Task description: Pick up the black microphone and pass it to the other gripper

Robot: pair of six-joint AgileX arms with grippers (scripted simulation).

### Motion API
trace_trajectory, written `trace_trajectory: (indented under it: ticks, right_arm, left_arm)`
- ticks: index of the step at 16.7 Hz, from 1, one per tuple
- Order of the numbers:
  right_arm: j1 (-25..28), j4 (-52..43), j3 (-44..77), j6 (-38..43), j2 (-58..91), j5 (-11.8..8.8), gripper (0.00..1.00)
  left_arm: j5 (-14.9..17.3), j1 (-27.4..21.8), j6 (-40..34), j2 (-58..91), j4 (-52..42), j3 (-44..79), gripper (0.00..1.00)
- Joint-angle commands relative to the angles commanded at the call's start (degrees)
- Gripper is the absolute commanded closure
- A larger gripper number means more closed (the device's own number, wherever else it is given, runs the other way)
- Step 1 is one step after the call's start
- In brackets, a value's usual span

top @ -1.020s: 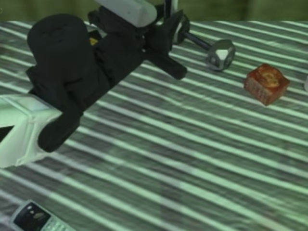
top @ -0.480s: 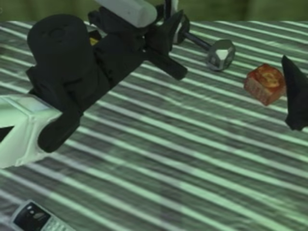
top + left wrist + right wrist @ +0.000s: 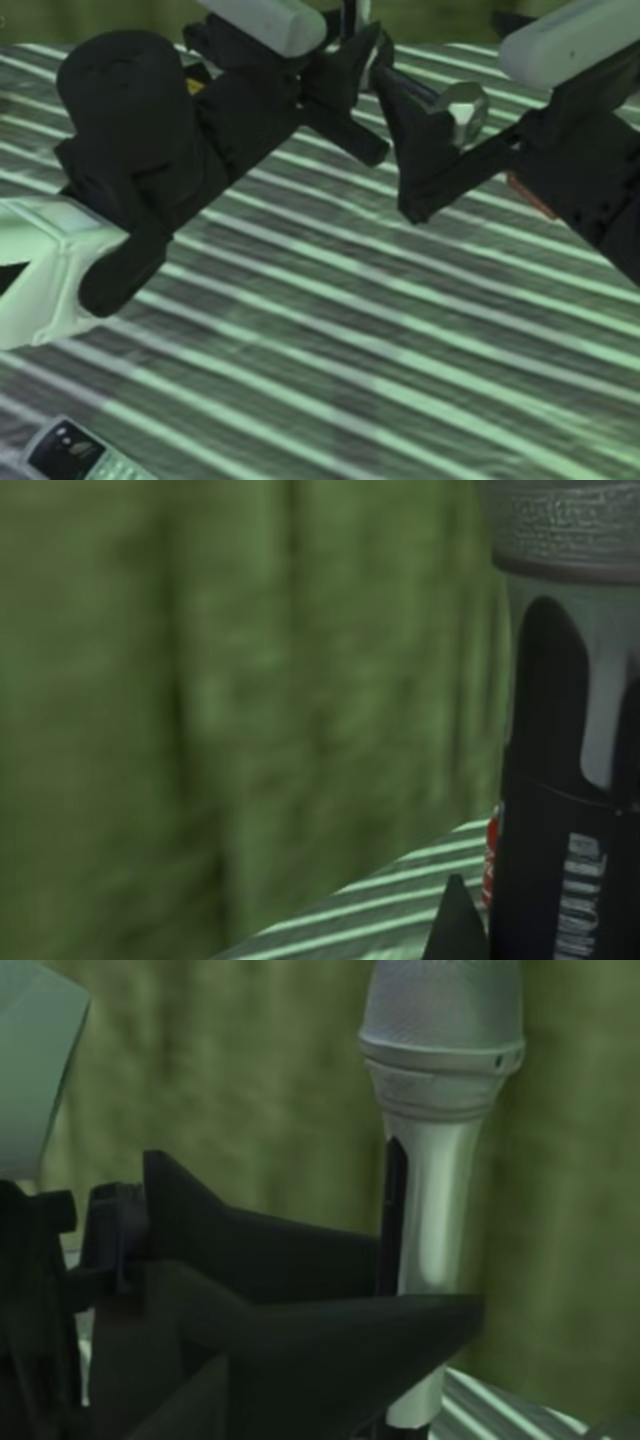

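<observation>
Right wrist view: black microphone [image 3: 432, 1200], upright, silver-grey mesh head uppermost, pale neck and handle below, clamped between the fingers of the left gripper [image 3: 330, 1310] against a green backdrop. Left wrist view: same microphone [image 3: 560, 780] close to the lens, mesh head at the top, white lettering on the black body. Top view: left gripper [image 3: 350, 85] raised over the table's far edge, closed on the microphone, of which only a thin dark part shows there. Right gripper [image 3: 415, 150] just beside it, fingers spread apart, nothing between them, pointing toward the left gripper. Grey hex-ended dumbbell [image 3: 462, 105] behind the right gripper, near the far edge, partly hidden. Mobile phone [image 3: 70, 452] at the near left corner. Table [image 3: 350, 350] green-striped.
</observation>
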Motion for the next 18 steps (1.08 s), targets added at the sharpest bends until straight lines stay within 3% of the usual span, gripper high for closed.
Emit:
trace_trajectory:
  ticks: [8, 18]
  right_arm:
    - [0.8, 0.6, 1.6, -0.1, 2.2, 0.1, 0.0]
    - [-2.3, 5.4, 18.8, -0.1, 24.3, -2.7, 0.0]
  left_arm:
    - [0.0, 0.0, 0.0, 0.0, 0.0, 0.0, 1.0]
    - [0.0, 0.0, 0.0, 0.0, 0.0, 0.0, 1.0]
